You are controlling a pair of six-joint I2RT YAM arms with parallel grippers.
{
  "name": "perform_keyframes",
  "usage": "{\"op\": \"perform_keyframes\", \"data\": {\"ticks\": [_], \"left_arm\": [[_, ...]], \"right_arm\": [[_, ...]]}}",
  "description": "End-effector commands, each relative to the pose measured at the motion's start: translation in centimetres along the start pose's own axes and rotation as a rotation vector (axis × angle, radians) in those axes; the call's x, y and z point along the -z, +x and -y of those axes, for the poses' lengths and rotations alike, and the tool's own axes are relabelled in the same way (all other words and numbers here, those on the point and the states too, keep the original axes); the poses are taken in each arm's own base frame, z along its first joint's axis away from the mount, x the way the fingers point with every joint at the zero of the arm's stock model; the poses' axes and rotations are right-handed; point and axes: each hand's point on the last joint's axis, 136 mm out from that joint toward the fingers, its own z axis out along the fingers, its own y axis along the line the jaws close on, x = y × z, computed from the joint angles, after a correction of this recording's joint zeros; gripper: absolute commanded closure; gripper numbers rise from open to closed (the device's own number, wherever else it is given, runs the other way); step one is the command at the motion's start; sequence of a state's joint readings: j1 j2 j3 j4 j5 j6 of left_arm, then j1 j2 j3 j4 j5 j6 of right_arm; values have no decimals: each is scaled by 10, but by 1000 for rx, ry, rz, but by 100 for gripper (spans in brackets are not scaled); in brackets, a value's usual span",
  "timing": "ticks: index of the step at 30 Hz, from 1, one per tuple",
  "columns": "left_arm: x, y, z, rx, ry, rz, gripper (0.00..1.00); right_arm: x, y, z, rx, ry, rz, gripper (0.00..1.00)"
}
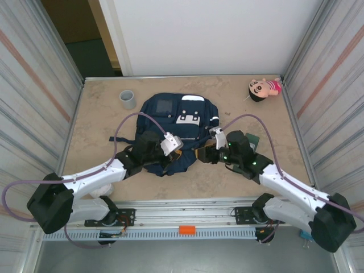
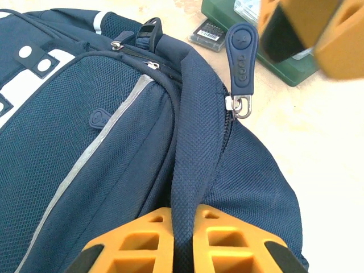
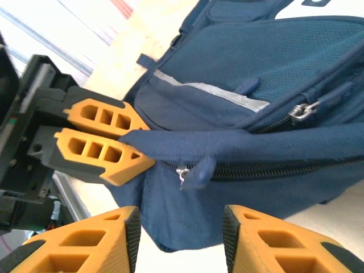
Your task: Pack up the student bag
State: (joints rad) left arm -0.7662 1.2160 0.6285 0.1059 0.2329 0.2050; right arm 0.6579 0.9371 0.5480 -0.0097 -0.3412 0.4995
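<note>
starting at the left: a grey cup (image 1: 127, 99) stands just off the far left corner of the student bag (image 1: 176, 116), well clear of the work. the bag lies flat in the middle of the table (image 1: 227, 182), front pockets up, its near edge towards the arm bases.

your left gripper (image 2: 183, 222) is at the left part of that near edge, clamped tight on a ridge of the bag's navy fabric right beside the zip. the cloth stands up between the orange fingers (image 3: 102, 142).

i judge you're at the opening step. the zip looks closed along the stretch in view, and nothing seems packed yet. the zipper pull (image 3: 196, 173) hangs from the bag's side seam, just right of the left gripper's pinch.

your right gripper (image 3: 180, 213) sits at the right part of the bag's near edge, jaws apart and holding nothing. the pull lies just beyond its fingertips, roughly on their centre line but not between them.

the next move calls for easing the right gripper forward until the pull is between the pads, closing on it, then drawing it along the zip away from the left pinch. that pinch has to hold so the fabric stays taut. the pull is small and dangles freely, so it may swing aside.

further right, a green box (image 2: 284, 68) lies just beside the bag's right side. a doll (image 1: 264, 88) lies well apart, beyond the bag's far right corner.
</note>
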Motion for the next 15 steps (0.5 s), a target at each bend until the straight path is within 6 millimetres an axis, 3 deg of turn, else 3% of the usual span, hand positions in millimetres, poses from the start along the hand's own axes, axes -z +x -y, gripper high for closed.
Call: {"op": "perform_keyframes", "data": {"ticks": [1,4,11,15], "left_arm": [[13,-40,-9,-5,-25,137,98],[13,-39,-5,-14,-6,139,98],[9,-36,-5,-13,-5,122,98],[9,-38,-5,-12,-3,128,98]], "right_arm": [[16,10,5,-80,-2,-12,52],[24,9,12,-178,6,-10,42],[21,-23,-14,-257,-112,-22,46],[5,-25,-21,-265,-135,-83,51]]}}
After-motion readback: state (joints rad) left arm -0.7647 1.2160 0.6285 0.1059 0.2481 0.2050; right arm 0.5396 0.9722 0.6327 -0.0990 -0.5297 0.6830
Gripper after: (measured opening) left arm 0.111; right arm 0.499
